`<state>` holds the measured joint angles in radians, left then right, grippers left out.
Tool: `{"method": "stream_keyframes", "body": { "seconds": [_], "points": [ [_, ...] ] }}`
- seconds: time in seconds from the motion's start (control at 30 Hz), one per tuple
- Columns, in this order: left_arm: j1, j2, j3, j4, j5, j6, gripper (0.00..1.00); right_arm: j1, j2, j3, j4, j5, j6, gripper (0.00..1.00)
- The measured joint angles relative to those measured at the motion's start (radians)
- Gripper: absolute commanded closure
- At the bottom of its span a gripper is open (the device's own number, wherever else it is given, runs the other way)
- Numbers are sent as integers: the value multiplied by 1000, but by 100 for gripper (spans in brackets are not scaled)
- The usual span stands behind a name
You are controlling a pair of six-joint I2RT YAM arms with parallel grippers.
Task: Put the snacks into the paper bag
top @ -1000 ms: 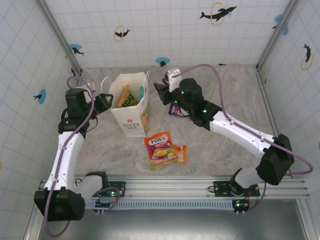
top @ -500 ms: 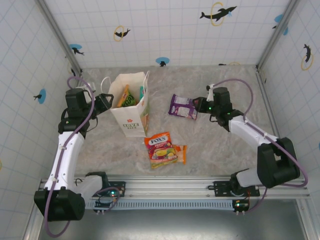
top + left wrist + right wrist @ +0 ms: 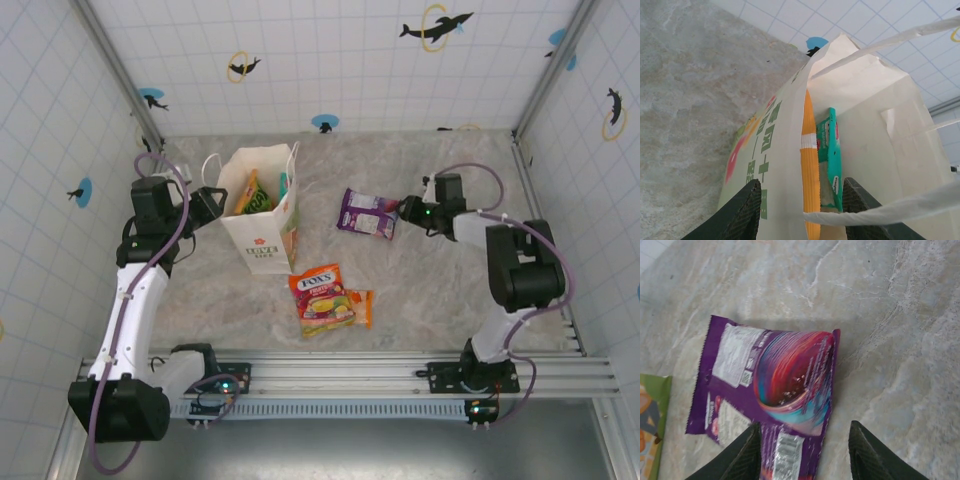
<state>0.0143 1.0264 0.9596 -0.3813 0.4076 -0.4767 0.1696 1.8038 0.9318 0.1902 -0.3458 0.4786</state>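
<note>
the cream paper bag (image 3: 258, 238), green-lettered with thin loop handles, stands upright left of centre on the marbled grey desk (image 3: 430, 300). inside i see an orange ridged-seal packet (image 3: 810, 170) on edge, with a teal packet (image 3: 832, 160) against it. my left fingers (image 3: 742, 212) sit apart on either side of the rim; whether they pinch it i cannot tell. a glossy purple packet (image 3: 775, 375) lies flat, its end between my right fingers (image 3: 742, 455), spread and empty. nearer me, a red fruit-printed packet (image 3: 322, 292) touches a small orange packet (image 3: 362, 308).
</note>
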Motion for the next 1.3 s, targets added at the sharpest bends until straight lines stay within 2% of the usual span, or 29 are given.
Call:
{"method": "stream_keyframes", "body": {
  "seconds": [0.33,0.6,0.83,1.13,1.3],
  "points": [
    [0,2,0,8,-18,0,54,-32,178,133,63,-65,1,49],
    [0,18,-4,17,-31,0,55,-32,253,204,71,-129,2,52],
    [0,33,-12,25,-38,1,55,-32,256,188,88,-188,-7,55],
    [0,49,-12,33,-38,1,56,-28,203,65,140,-244,1,56],
    [0,49,-12,36,-38,2,55,-6,190,35,151,-255,14,68]
  ]
}}
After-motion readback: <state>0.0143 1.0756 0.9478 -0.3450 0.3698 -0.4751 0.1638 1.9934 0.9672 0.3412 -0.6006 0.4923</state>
